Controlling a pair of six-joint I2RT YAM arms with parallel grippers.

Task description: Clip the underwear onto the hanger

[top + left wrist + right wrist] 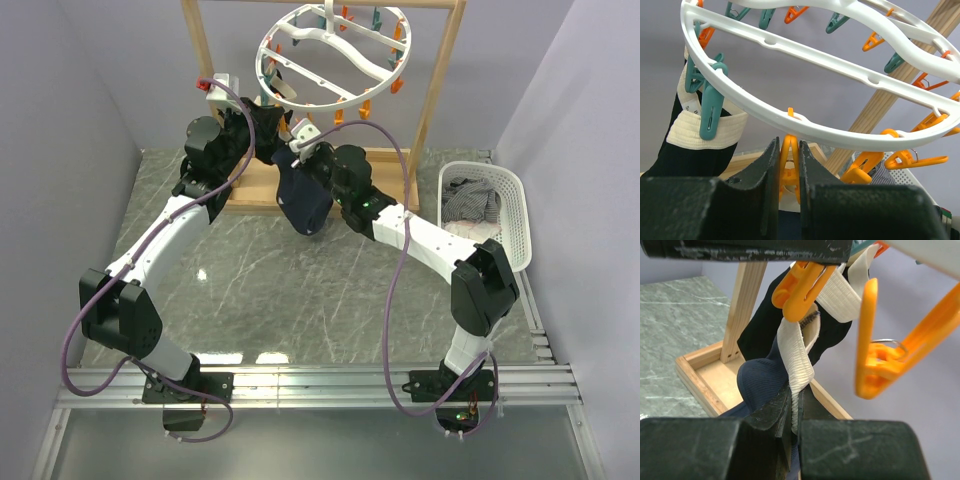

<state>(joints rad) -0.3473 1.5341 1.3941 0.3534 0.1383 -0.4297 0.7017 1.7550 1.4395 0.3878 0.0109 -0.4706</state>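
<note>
My left jaws pinch an orange plastic clip (789, 172) at six o'clock on the white plastic ring hanger (850, 140) — my right jaws clench the navy fabric underwear (760, 380).

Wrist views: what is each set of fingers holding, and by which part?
The right fingers pinch the underwear by its cream waistband. The left fingers squeeze an orange clip hanging from the hanger.

The hanger (830, 64) is moulded in glossy plastic; the underwear (760, 380) is knitted matt cloth; the frame (742, 300), bare wood.
</note>
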